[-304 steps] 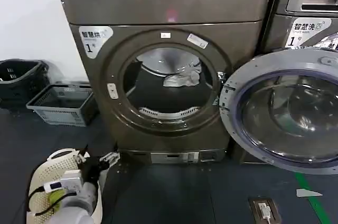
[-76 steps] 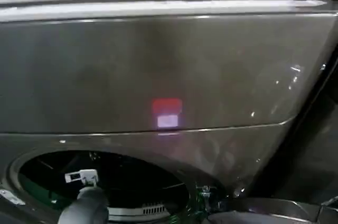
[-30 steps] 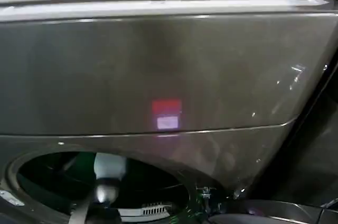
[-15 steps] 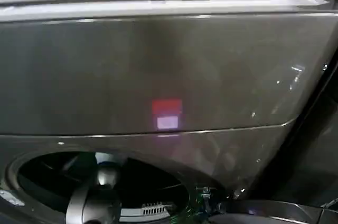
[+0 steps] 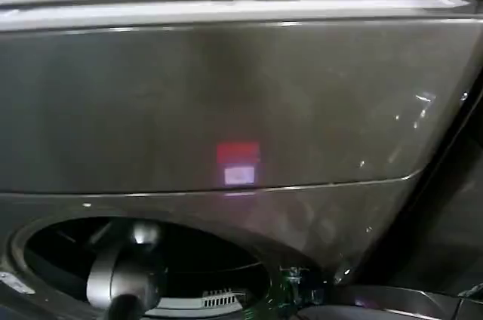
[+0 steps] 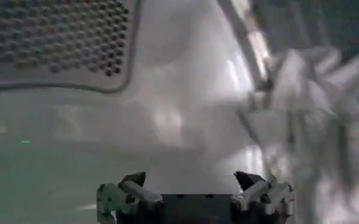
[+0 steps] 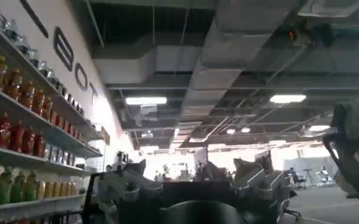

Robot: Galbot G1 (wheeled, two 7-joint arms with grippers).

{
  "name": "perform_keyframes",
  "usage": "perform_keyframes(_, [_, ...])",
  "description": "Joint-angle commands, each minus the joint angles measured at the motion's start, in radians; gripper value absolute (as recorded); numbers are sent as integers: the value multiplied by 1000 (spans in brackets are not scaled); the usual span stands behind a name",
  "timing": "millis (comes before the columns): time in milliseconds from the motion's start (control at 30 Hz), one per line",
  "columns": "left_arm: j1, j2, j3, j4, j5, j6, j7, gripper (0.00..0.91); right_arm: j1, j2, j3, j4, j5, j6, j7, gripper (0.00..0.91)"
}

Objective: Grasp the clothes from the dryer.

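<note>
Reaching through the round porthole of the dryer [image 5: 241, 101], the left arm [image 5: 121, 278] is deep in the drum. Its left gripper [image 6: 194, 182] has its fingers spread apart with nothing between them, the clothes [image 6: 313, 115] bunched just beside it against the drum wall. The right gripper [image 7: 194, 176], pointing up at a ceiling, is spread wide too.

The head view sits close to the dryer [image 5: 241, 101], looking down its front to the porthole rim. The left wrist view looks from inside the drum; the right wrist view faces the ceiling [image 7: 228, 55] and shelves [image 7: 27, 122].
</note>
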State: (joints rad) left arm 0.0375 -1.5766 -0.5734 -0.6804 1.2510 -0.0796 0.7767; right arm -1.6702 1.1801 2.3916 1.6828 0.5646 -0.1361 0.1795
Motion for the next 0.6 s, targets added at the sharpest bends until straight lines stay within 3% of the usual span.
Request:
perform_keyframes(33, [-39, 30, 6, 17, 87, -17, 332, 907, -4, -11, 2, -1, -1, 1, -3, 907])
perform_keyframes(300, [-57, 51, -13, 38, 25, -178, 402, 907, -10, -7, -1, 7, -1, 13, -11, 907])
perform_keyframes(600, [-46, 65, -4, 90, -141, -154, 389, 907, -4, 8, -28, 9, -20, 35, -17, 907])
